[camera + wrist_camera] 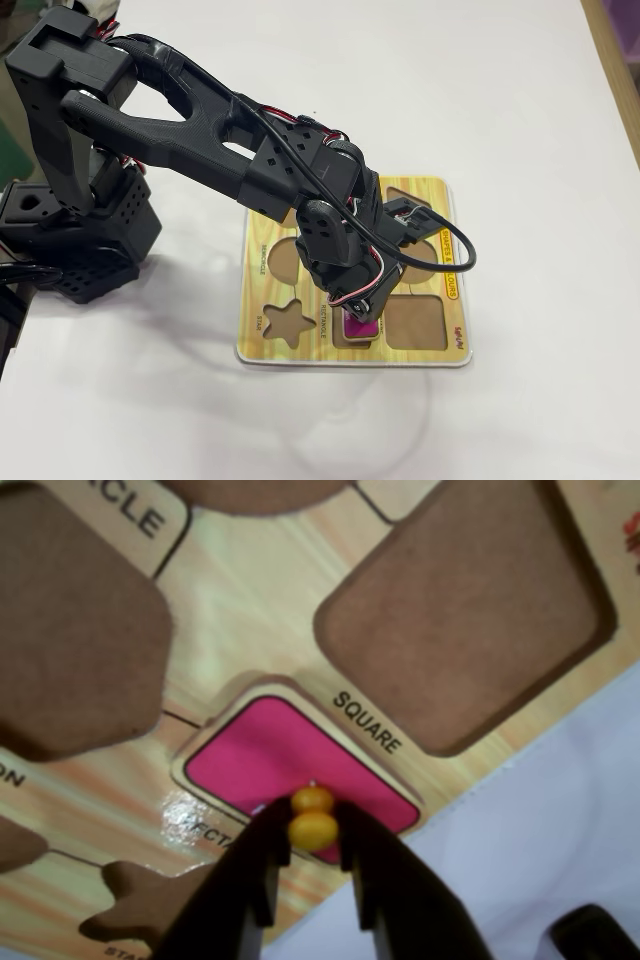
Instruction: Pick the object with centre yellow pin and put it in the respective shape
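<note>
Step in hand: placement. In the wrist view, the end effector (315,820) is clamped on the yellow knob (313,816) of the magenta-pink piece (290,760), with 1 dark finger on each side of the knob. The piece lies over the rectangle cutout (195,780) of the shape board (250,590). A pale wooden rim shows along its upper edges, and it sits raised above the board. It is not yet seated, and the fingers hide its near edge.

The square cutout (465,610) just beside it is empty, and the star cutout (140,900) lies on the other side of the fingers.

In the fixed view, the arm (200,120) reaches down over the board (430,355), which rests on the white worktop (520,120). A sliver of the piece (358,327) shows beneath the end effector (360,318).

Next move, as a judgement:
1. Lower the piece until it sits flat in the cutout.
2. Part the fingers without dragging the knob sideways.
3. Lift straight up, clear of the board.
</note>
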You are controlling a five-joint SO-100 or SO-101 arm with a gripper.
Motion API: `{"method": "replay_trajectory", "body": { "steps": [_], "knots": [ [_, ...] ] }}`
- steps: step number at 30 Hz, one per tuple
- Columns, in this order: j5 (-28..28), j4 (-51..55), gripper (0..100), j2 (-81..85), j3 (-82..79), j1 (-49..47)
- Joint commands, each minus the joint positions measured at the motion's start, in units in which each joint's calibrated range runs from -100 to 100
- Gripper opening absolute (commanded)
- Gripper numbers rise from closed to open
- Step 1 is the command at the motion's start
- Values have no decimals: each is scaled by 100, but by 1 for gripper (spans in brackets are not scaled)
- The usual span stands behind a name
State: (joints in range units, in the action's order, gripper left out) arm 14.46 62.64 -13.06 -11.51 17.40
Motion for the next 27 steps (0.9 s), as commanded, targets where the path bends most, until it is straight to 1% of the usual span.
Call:
{"method": "replay_trajectory", "body": {
  "steps": [1,27],
  "knots": [
    [108,-6,1,51,207,-60],
    [50,-58,1,51,9,116]
  ]
}}
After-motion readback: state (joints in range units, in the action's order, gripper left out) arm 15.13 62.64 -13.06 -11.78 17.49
